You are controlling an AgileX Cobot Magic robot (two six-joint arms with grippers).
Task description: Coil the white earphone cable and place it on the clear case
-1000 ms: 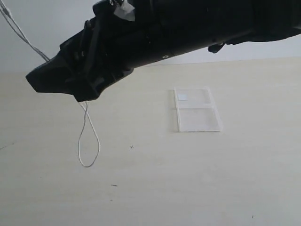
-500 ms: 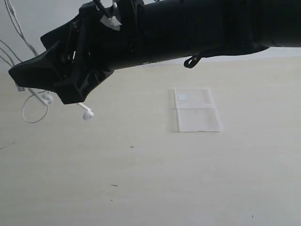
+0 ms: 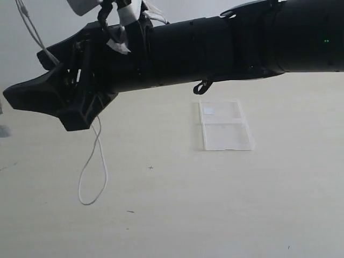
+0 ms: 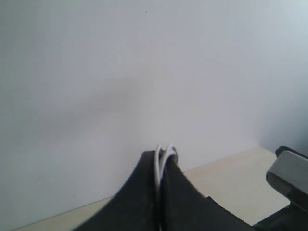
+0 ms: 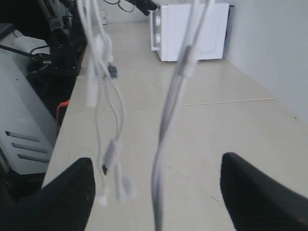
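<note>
The white earphone cable [image 3: 92, 171] comes down from the top left, passes behind my right gripper [image 3: 38, 110] and hangs below it as a long loop above the table. In the left wrist view my left gripper [image 4: 162, 154] is shut, pinching two strands of the cable [image 4: 159, 161]; it is out of the exterior view. My right gripper [image 5: 156, 161] is open, its fingers [image 5: 67, 195] wide apart. The cable [image 5: 161, 159] hangs between them, touching neither. Blurred earbuds [image 5: 122, 187] dangle near one finger. The clear case [image 3: 226, 126] lies flat on the table, right of centre, with nothing on it.
My right arm [image 3: 226, 45] stretches across the upper exterior view from the right. A white box-like appliance [image 5: 190, 29] stands at the far end of the table, and dark equipment [image 5: 53, 53] stands beside the table edge.
The right arm has kept swinging left. The earbuds seen half a second ago have dropped out of the exterior view, and a long cable loop now hangs below the gripper.
</note>
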